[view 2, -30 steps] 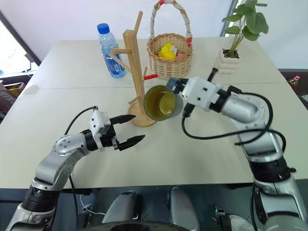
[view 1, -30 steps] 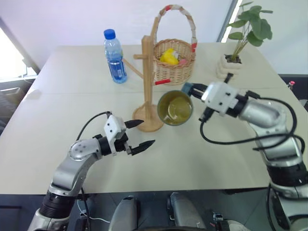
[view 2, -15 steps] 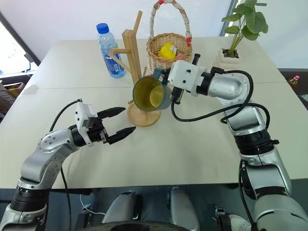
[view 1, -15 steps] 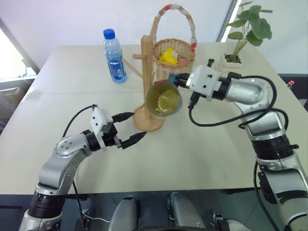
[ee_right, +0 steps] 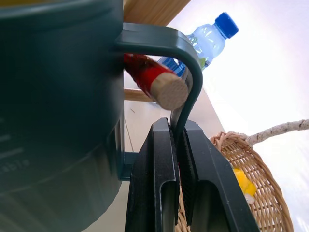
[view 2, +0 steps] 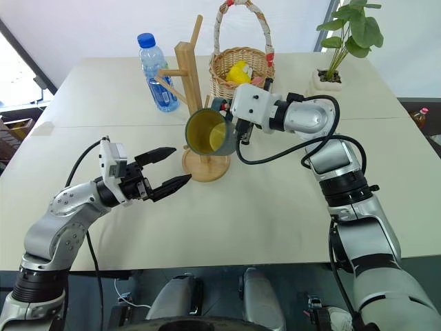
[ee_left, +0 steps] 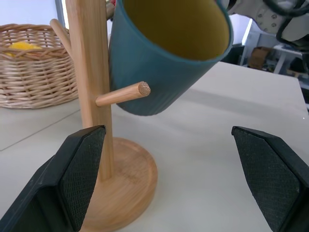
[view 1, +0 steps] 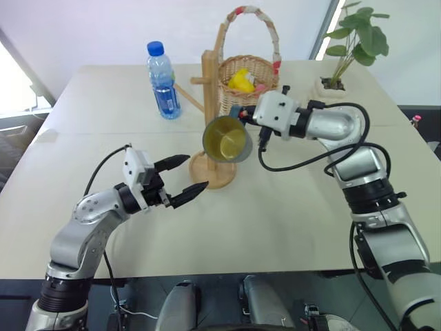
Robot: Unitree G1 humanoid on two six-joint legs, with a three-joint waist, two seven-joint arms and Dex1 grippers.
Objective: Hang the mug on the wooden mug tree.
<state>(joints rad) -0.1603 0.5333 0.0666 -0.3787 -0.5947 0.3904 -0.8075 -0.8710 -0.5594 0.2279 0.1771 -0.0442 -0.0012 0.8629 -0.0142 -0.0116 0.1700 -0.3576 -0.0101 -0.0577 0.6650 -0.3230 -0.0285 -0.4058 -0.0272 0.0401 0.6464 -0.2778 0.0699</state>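
Right wrist view: red-tipped peg seemingly through mug handle

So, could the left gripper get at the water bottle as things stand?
Probably yes: the left gripper is open and empty, and the water bottle stands on bare table to the left of the wooden mug tree, nothing between.

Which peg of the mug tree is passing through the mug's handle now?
The red-tipped peg: its end sticks through the handle of the mug. The plain pegs, such as the low one, carry nothing.
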